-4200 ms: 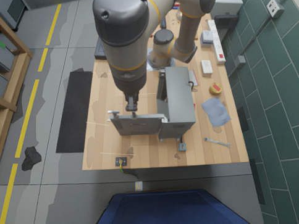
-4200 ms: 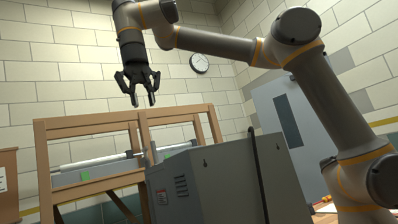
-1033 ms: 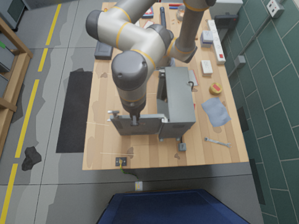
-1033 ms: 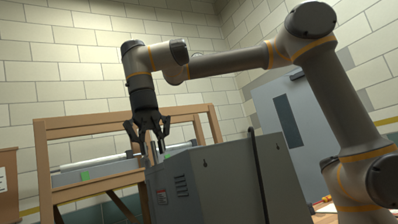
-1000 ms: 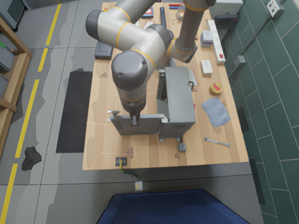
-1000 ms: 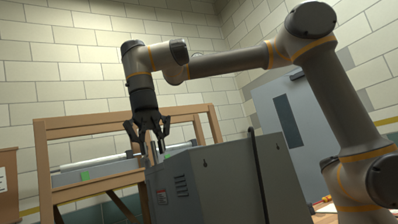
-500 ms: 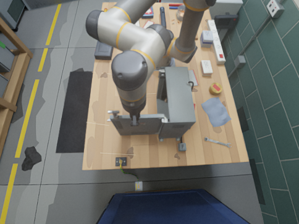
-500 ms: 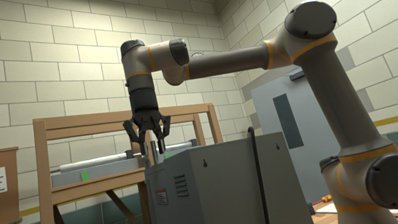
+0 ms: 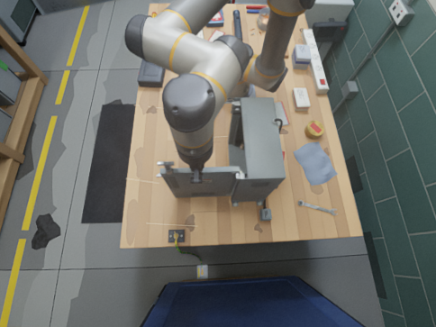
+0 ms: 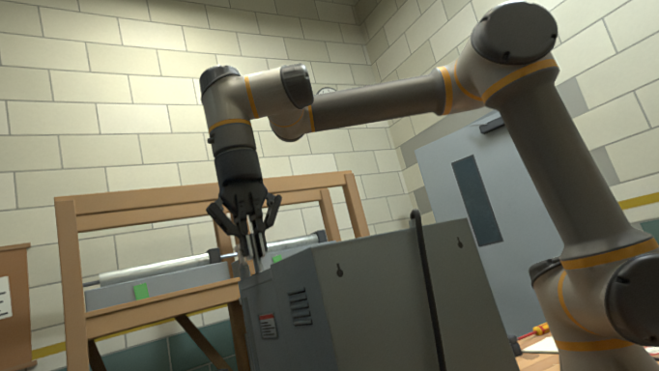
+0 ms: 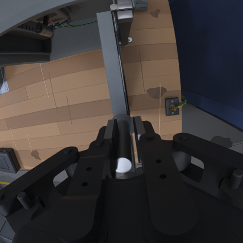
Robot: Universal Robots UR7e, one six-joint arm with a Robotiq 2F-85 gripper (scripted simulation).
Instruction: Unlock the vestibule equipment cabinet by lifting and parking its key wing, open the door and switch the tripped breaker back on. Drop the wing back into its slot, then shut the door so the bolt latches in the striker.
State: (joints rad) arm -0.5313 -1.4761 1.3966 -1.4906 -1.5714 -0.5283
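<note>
The grey equipment cabinet stands on the wooden bench with its door swung open toward the left, seen edge-on from above. My gripper comes down from above onto the top edge of the open door and is closed on a dark cylindrical handle standing there. From the second side camera the gripper sits just above the cabinet's front top corner. The breaker and the key wing are not clearly visible.
The wooden bench carries a blue cloth, a wrench, a yellow tape roll, a power strip and small boxes right of the cabinet. A dark blue bin sits below the bench's near edge.
</note>
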